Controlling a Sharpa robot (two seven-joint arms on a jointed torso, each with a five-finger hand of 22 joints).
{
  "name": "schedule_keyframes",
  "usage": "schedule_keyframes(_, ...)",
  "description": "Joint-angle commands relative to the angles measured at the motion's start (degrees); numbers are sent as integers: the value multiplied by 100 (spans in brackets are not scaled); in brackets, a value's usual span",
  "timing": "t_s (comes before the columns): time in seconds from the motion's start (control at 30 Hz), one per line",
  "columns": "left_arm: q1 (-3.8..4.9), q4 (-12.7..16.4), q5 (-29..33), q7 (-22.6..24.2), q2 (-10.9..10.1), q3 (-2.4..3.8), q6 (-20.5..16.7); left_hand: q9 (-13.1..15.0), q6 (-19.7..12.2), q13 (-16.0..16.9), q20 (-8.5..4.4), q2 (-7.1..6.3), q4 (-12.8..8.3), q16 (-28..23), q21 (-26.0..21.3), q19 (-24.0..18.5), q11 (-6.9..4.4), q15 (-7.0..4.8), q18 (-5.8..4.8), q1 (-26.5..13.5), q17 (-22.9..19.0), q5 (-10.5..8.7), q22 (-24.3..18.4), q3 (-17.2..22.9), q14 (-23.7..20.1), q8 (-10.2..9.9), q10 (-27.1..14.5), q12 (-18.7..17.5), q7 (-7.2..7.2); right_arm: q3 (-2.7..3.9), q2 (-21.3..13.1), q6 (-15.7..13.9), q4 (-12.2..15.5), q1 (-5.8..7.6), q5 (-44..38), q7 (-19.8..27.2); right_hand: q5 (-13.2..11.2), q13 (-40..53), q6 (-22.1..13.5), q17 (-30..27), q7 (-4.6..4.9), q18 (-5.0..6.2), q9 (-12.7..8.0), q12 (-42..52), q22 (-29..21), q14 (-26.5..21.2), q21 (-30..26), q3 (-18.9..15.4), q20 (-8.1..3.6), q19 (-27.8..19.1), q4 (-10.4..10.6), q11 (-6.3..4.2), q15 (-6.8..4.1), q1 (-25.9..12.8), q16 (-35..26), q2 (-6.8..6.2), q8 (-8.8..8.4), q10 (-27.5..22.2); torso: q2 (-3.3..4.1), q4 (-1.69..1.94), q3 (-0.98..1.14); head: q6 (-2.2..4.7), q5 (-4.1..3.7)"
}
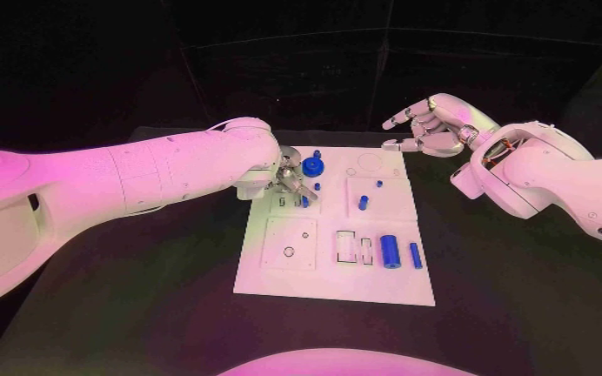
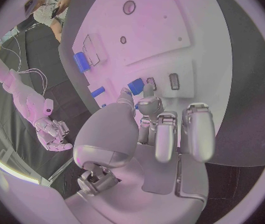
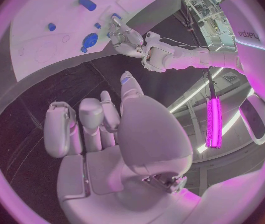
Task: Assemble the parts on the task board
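Note:
The white task board [image 1: 283, 276] lies in the middle of the black table. My left hand [image 1: 283, 183] reaches over its far left part, beside a blue gear [image 1: 312, 166]. Thumb and a finger pinch a small blue part [image 2: 135, 86] just above the board's slots; the same part [image 3: 115, 17] appears at those fingertips in the right wrist view. A thick blue cylinder [image 1: 391, 251] and a slim blue pin [image 1: 415, 256] lie on the board's near right. A blue peg [image 1: 363, 203] stands mid-board. My right hand [image 1: 433, 124] hovers beyond the far right corner, fingers loosely apart, holding nothing.
Empty rectangular slots [image 1: 345, 245] and small round holes [image 1: 291, 251] mark the board's near half. Black table surface [image 1: 138, 289] surrounds the board on all sides. The left forearm [image 1: 150, 176] spans the table's left side.

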Motion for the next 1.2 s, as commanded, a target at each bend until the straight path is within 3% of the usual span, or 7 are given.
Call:
schedule_keyframes(0.03,10,13,44,-25,17,2,28,45,-42,16,-17,9,-21,18,-32,88,-13,-40,-81,105,1508,10,-8,55,615,44,34,34,-8,5,12,39,-5,13,-18,-4,36,-7,50,-5,7,83,-8,-19,74,-20,-33,-16,-13,-51,-17,-46,-34,55,-35,18,24,5,-1,5,0,-15,-12)
schedule_keyframes(0.6,11,39,226,4,18,2,-25,225,-81,62,-25,116,-228,18,-86,52,-27,-50,-65,549,1508,14,-69,312,615,51,47,54,-22,5,58,26,-66,13,-46,-23,125,-21,56,-54,6,96,-10,-33,16,-27,-70,-48,-15,-91,-23,-47,-35,63,-74,28,29,-6,0,0,2,-50,-12)
schedule_keyframes(0.8,10,71,318,30,-23,2,-173,268,-120,51,-35,244,-390,18,-106,41,-44,-62,-60,844,1508,21,-85,555,615,4,32,29,-40,5,68,32,-89,13,-46,-28,186,-28,56,-66,6,97,-12,-40,10,-27,-77,-63,-16,-94,-32,-48,-36,80,-89,39,31,-12,-1,1,-1,-53,-26)
schedule_keyframes(1.0,10,155,467,88,-120,4,-383,295,-195,32,-67,394,-745,18,-131,29,-82,-95,-53,1431,1508,36,-106,1121,615,-87,2,-25,-77,5,79,41,-118,13,-46,-35,203,-31,55,-72,6,99,-13,-42,4,-27,-81,-67,-17,-98,-34,-48,-36,85,-94,41,31,-13,-3,6,2,-52,-32)
schedule_keyframes(1.2,14,322,624,161,-288,8,-654,361,-199,-1,-58,214,-800,18,-141,31,-60,-70,-55,1446,1508,21,-96,1692,615,-129,12,-79,-53,5,88,47,-150,13,-46,-40,210,-32,54,-74,6,100,-13,-44,0,-27,-84,-70,-17,-100,-34,-48,-36,85,-96,41,31,-14,-4,17,6,-57,-33)
